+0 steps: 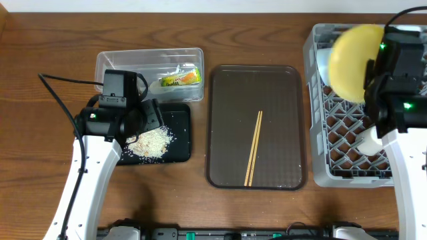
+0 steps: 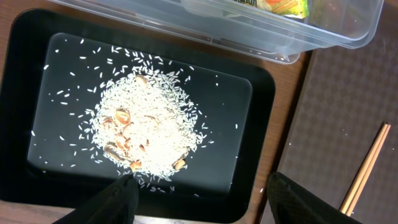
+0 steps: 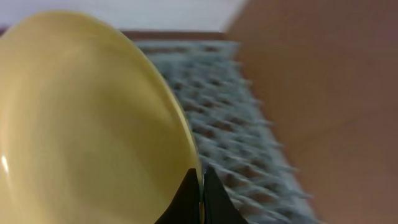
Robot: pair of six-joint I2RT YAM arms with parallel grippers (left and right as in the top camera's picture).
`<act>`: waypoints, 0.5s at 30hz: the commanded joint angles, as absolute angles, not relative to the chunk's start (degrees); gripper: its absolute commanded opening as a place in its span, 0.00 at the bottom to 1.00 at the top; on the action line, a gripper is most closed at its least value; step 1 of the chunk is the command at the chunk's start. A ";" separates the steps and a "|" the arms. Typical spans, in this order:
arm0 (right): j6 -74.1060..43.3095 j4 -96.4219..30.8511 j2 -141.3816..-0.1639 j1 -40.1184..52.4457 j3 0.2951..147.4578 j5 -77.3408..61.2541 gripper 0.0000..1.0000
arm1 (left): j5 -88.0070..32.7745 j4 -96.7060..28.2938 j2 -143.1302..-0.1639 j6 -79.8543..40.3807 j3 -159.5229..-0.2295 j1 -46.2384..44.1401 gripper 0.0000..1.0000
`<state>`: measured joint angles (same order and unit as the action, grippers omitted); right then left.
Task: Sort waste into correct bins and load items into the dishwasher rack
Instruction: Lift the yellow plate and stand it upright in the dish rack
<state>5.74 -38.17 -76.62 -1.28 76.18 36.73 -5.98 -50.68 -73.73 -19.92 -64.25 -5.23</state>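
My right gripper (image 3: 200, 186) is shut on the rim of the round yellow plate (image 1: 353, 59), holding it on edge above the grey dishwasher rack (image 1: 320, 133); the plate fills the left half of the right wrist view (image 3: 87, 118). A light blue bowl (image 1: 322, 63) shows behind the plate and a small white cup (image 1: 369, 141) lies in the rack. My left gripper (image 2: 199, 196) is open over the black tray (image 2: 261, 124), which holds the heap of rice leftovers (image 2: 149, 127). The snack wrapper (image 1: 179, 79) lies in the clear tub (image 1: 110, 61). The chopsticks (image 1: 253, 148) lie on the brown serving tray (image 1: 223, 120).
The brown serving tray sits between the black tray and the rack. The clear tub stands just behind the black tray. My left arm's cable (image 1: 57, 100) loops over the table at the left. The rack lattice is blurred in the right wrist view (image 3: 249, 143).
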 commanded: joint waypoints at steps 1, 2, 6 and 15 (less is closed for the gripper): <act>10.83 -40.49 -76.90 -1.69 76.38 48.71 0.01 | -5.30 -50.76 -73.84 -20.67 -64.18 -4.99 0.69; 10.76 -41.85 -77.23 -1.69 76.38 48.58 0.01 | -5.32 -50.76 -73.84 -20.67 -64.18 -4.99 0.69; 9.19 -46.48 -79.26 -1.69 76.34 48.66 0.01 | -5.32 -50.76 -73.84 -20.67 -64.18 -4.99 0.69; 5.78 -49.10 -85.25 -1.87 76.27 51.37 0.01 | -5.30 -50.83 -73.84 -20.67 -64.18 -4.99 0.69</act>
